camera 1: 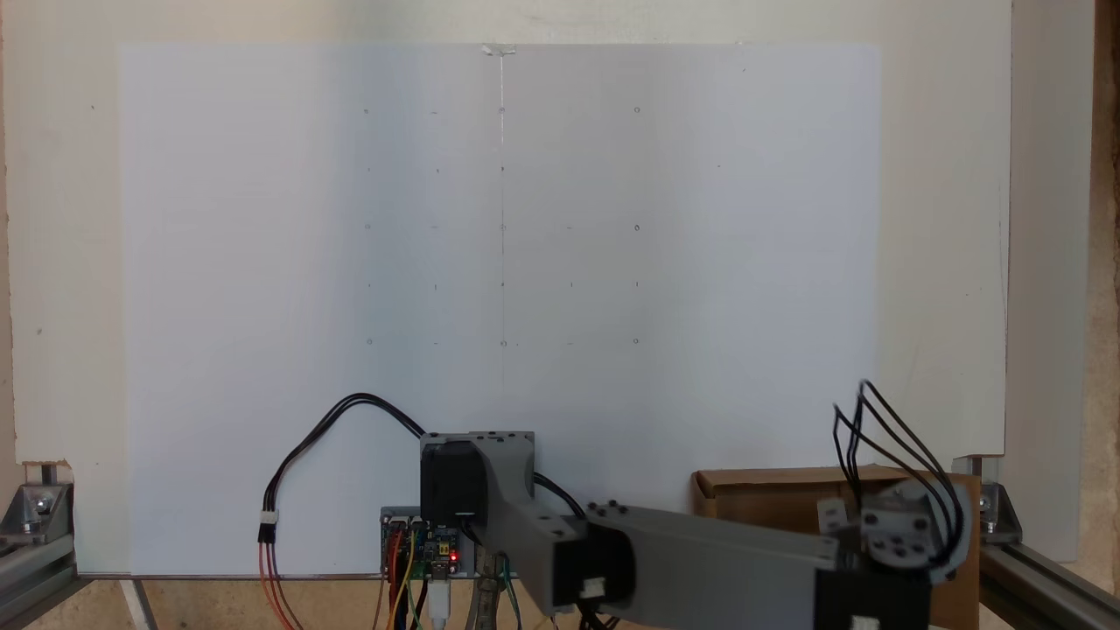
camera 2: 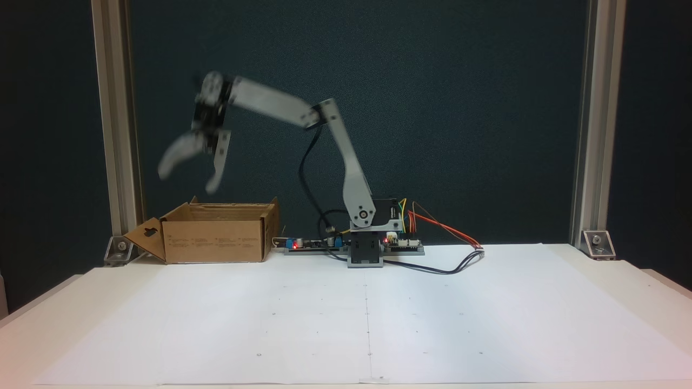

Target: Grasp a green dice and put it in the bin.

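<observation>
The bin is a brown cardboard box at the left of the table, with one flap folded out that has a cut-out hole. It also appears at the lower right, partly behind the arm, as the bin. My gripper hangs above the bin's left half, blurred by motion, with its two fingers spread open and nothing between them. The green dice is out of view. The grey arm reaches right over the bin.
White paper with small marked dots covers the table. The arm's base, circuit boards and cables sit at the back centre. Aluminium frame posts stand at both back corners, one close behind the bin.
</observation>
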